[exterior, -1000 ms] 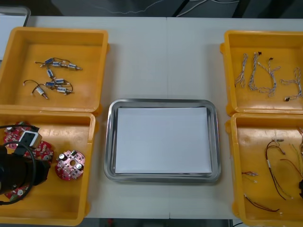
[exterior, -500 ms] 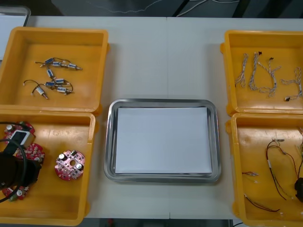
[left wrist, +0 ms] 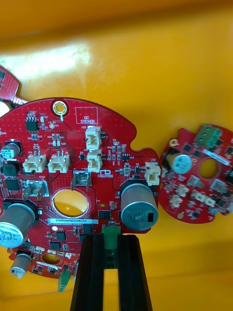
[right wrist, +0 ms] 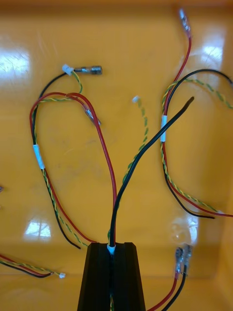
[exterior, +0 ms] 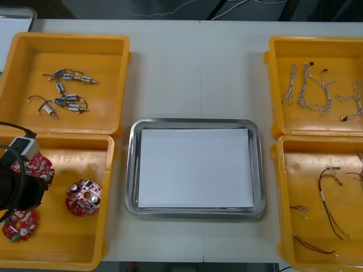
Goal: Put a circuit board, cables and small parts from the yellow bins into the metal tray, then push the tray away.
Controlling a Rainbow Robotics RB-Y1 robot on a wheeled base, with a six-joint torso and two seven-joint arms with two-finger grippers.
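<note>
In the left wrist view my left gripper point(left wrist: 110, 243) is shut on the edge of a round red circuit board point(left wrist: 73, 170), its fingers clamped at a green connector. A second board point(left wrist: 199, 182) lies beside it on the bin floor. From the front, my left arm point(exterior: 16, 187) hangs over the near left yellow bin point(exterior: 105, 187), among the boards point(exterior: 83, 198). My right gripper point(right wrist: 111, 250) is shut on a cable point(right wrist: 141, 150) of black, red and yellow strands that rises from its fingertips above the orange bin floor point(right wrist: 63, 204). The metal tray point(exterior: 131, 170), white inside, lies between the bins.
The far left bin point(exterior: 122, 68) holds several small metal parts point(exterior: 62, 93). Blue and white cables point(exterior: 317, 90) lie in the far right bin. More red and yellow cables point(exterior: 329, 204) lie in the near right bin point(exterior: 282, 187). Bare table lies beyond the tray.
My left arm has moved left and slightly back over the boards. My right arm has slid off the right edge of the front view.
</note>
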